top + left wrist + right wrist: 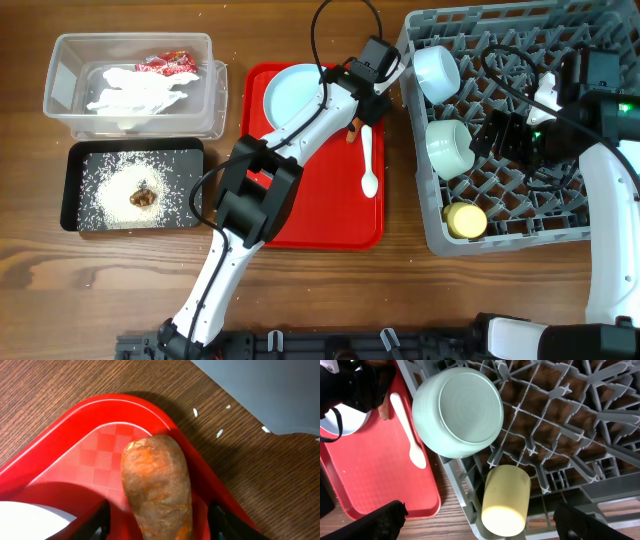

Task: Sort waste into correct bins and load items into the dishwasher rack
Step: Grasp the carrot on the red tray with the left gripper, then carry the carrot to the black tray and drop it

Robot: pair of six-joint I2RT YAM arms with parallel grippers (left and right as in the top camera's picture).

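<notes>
One orange carrot (157,490) lies in a corner of the red tray (75,435), between the two spread fingers of the left gripper (160,527), which flank it with a gap on each side. One light blue plate (295,95) and one white spoon (368,160) share that tray. One light blue bowl (437,72), one pale green bowl (457,410) and one yellow cup (505,497) sit in the rack (520,240), under the right gripper (485,522), whose fingers are wide apart and empty. Two bins, a clear tub (60,70) and a black tray (70,190), stand to the left of the red tray.

White links and black joint housings form the left arm (300,128) and right arm (612,220); a black cable (313,35) loops above the left wrist.
</notes>
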